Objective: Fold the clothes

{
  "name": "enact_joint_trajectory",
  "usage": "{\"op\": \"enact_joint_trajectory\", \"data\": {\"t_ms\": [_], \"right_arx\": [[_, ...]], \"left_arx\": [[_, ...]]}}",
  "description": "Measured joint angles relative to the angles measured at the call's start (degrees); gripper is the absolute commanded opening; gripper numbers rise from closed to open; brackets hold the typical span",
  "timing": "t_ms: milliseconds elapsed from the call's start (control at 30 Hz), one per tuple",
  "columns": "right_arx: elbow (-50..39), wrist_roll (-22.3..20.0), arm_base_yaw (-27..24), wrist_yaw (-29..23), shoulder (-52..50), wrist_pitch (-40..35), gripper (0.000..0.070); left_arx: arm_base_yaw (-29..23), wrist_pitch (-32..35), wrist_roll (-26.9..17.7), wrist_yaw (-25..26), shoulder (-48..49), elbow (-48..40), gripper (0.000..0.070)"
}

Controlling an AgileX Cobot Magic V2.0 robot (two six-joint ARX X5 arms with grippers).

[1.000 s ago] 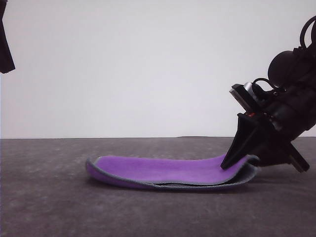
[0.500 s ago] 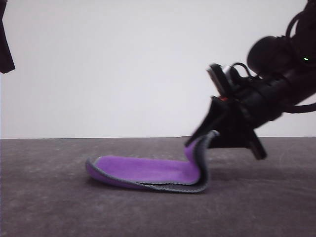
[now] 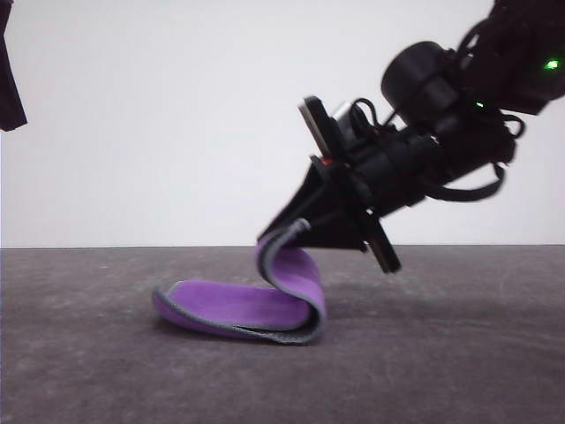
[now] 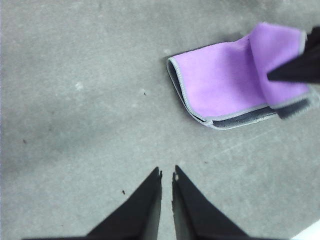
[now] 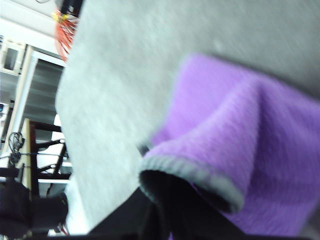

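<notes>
The clothes point(image 3: 231, 303) are one small purple cloth with grey edging, lying on the grey table point(image 3: 459, 353). My right gripper point(image 3: 284, 232) is shut on the cloth's right edge and holds it lifted and curled over toward the left, above the part that lies flat. In the right wrist view the pinched hem point(image 5: 200, 177) bulges over the dark fingers point(image 5: 165, 207). The left wrist view shows the cloth point(image 4: 220, 80) lying some way from my left gripper point(image 4: 167, 176), which hangs above bare table with its fingers nearly together and nothing between them.
A dark part of the left arm point(image 3: 9, 84) hangs at the upper left of the front view. Beyond the table's far edge is a plain white wall point(image 3: 177, 115). The right wrist view shows shelving and orange cables point(image 5: 65, 25) off the table's side.
The right gripper has risen and travelled left with the cloth's right edge, rolling that end up and over the flat part. The left arm has stayed still.
</notes>
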State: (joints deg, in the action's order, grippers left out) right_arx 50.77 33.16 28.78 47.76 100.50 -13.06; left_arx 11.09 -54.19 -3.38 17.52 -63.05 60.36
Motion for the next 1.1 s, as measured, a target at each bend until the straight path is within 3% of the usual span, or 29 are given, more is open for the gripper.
{"op": "enact_joint_trajectory", "data": {"t_ms": [433, 467, 633, 667, 1100], "right_arx": [[3.6, 0.8, 3.1, -2.1, 2.8, -0.1, 0.0025], [3.6, 0.8, 3.2, -2.0, 2.8, -0.1, 0.0051], [3.6, 0.8, 3.2, -0.4, 2.8, -0.1, 0.0367], [3.6, 0.8, 3.2, 0.1, 2.8, -0.1, 0.039], [3.6, 0.8, 3.4, 0.4, 2.8, -0.1, 0.0392]], "left_arx": [[0.0, 0.0, 0.0, 0.0, 0.0, 0.0, 0.0027], [0.0, 0.0, 0.0, 0.0, 0.0, 0.0, 0.0027], [0.0, 0.0, 0.0, 0.0, 0.0, 0.0, 0.0027], [0.0, 0.0, 0.0, 0.0, 0.0, 0.0, 0.0027], [0.0, 0.0, 0.0, 0.0, 0.0, 0.0, 0.0027]]}}
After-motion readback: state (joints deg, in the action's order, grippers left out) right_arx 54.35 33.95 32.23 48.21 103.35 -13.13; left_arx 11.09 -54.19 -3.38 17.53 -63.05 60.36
